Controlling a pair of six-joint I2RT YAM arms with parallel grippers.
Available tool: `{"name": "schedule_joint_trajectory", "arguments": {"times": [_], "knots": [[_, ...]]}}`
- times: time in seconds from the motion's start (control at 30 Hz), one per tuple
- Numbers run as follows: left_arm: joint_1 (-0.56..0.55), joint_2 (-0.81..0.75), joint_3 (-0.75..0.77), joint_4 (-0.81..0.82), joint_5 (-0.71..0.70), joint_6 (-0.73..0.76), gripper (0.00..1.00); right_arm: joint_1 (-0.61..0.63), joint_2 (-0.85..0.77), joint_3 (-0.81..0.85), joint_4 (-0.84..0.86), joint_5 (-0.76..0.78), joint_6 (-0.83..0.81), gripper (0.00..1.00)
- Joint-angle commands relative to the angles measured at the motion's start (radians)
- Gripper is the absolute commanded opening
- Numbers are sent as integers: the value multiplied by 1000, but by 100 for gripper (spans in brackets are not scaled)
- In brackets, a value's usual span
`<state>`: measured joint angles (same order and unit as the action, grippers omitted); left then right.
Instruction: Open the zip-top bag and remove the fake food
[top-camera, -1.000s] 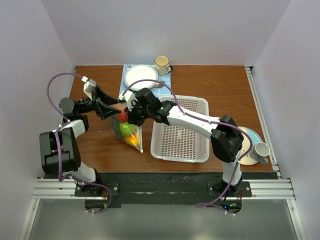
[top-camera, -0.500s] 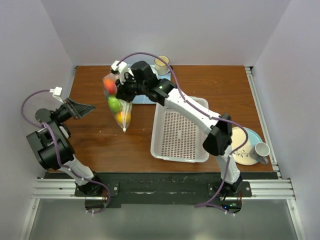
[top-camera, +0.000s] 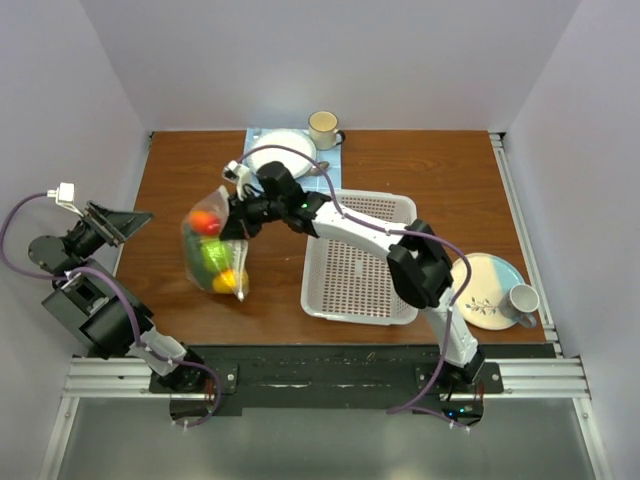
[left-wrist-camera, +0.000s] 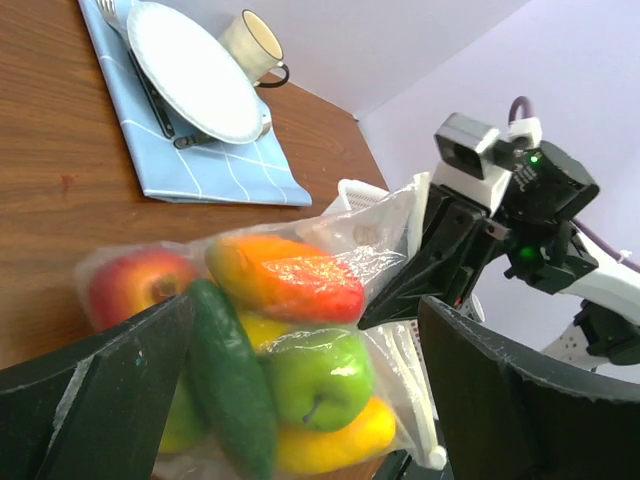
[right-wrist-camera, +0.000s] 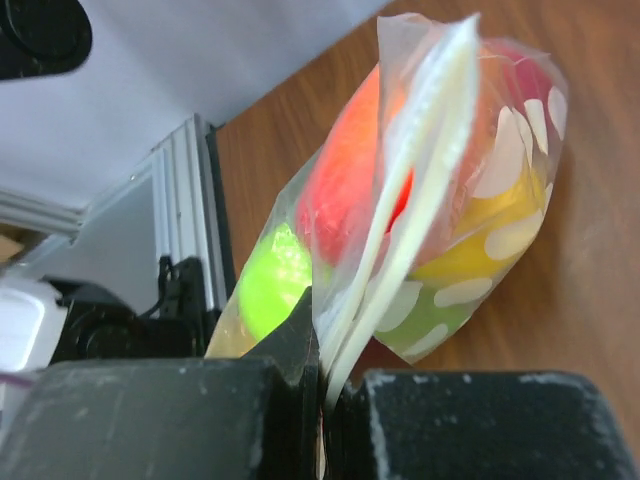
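Left of the white basket (top-camera: 360, 292), over the brown table (top-camera: 180, 170), the right gripper (top-camera: 238, 207) is clamped on the white zip strip of the zip-top bag (top-camera: 190, 268) — the fake food (top-camera: 213, 256) sits bunched inside, red, green and yellow. Well apart, beyond the table's left edge, the left gripper (top-camera: 115, 222) is spread wide — clear of the bag.

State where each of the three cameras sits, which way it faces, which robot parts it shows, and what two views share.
Top external: above and behind the bases, looking down on the table; both arms show.
Left wrist: on the left gripper, facing across to the zip-top bag; own open fingers frame it.
Right wrist: on the right gripper, looking along its shut fingers at the pinched zip strip.
Shared: every view shows the bag's fake food.
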<state>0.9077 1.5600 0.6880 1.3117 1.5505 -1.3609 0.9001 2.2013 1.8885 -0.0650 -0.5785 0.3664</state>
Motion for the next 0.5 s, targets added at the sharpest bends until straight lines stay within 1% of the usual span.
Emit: {"name": "schedule_joint_trajectory", "arguments": {"times": [0.0, 0.03, 0.07, 0.1, 0.13, 0.17, 0.27, 0.33, 0.37, 0.4, 0.43, 0.47], "knots": [[22, -28, -42, 584, 20, 55, 100, -67, -159, -176, 159, 1, 39, 2], [14, -40, -51, 584, 29, 74, 100, -66, -158, -172, 72, 55, -21, 6], [-4, -44, -62, 583, 51, 109, 100, -60, -149, -163, -97, 95, -121, 27], [-18, -51, -80, 583, 65, 123, 100, -61, -137, -135, -169, 183, -151, 48], [-35, -52, -88, 583, 80, 135, 100, -59, -117, -128, -217, 196, -165, 82], [-65, -51, -93, 584, 101, 147, 100, -59, -111, -123, -281, 231, -191, 99], [-121, -48, -119, 583, 117, 160, 100, -56, -113, -111, -334, 310, -208, 99], [-153, -41, -137, 583, 122, 174, 100, -55, -123, -72, -369, 377, -215, 98], [-192, -43, -148, 583, 123, 196, 100, -56, -120, -40, -443, 408, -231, 99], [-213, -40, -169, 583, 126, 213, 100, -55, -115, 47, -493, 440, -244, 99], [-234, -37, -179, 583, 125, 245, 100, -52, -112, 93, -545, 466, -260, 98], [-269, -29, -186, 581, 111, 253, 100, -44, -109, 136, -644, 559, -294, 99]]}}
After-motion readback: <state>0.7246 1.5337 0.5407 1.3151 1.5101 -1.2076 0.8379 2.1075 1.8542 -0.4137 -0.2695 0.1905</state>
